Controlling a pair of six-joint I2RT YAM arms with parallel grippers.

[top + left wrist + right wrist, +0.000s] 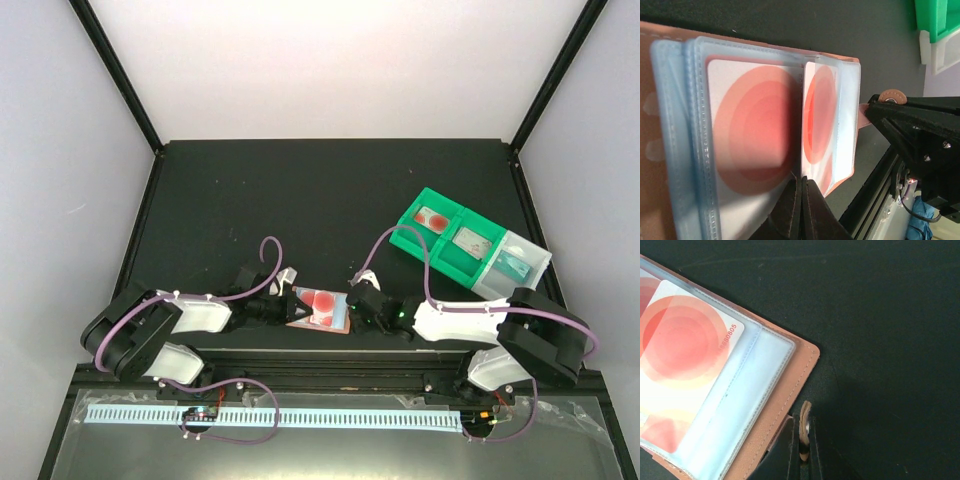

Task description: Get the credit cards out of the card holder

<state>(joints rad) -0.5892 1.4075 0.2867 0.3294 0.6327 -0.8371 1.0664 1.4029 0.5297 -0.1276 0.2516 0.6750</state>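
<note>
The card holder lies open on the black mat between my two grippers, its terracotta outer face down and its light blue sleeves up. Credit cards with red circles sit inside the clear sleeves, and another one shows in the right wrist view. My left gripper is shut on the edge of a middle sleeve that stands up edge-on. Whether a card is in that pinch I cannot tell. My right gripper is shut on the small brown tab at the holder's right edge.
Two green bins and a clear bin stand in a row at the right rear, with small items inside. The table's front rail runs just behind both arm bases, close to the holder.
</note>
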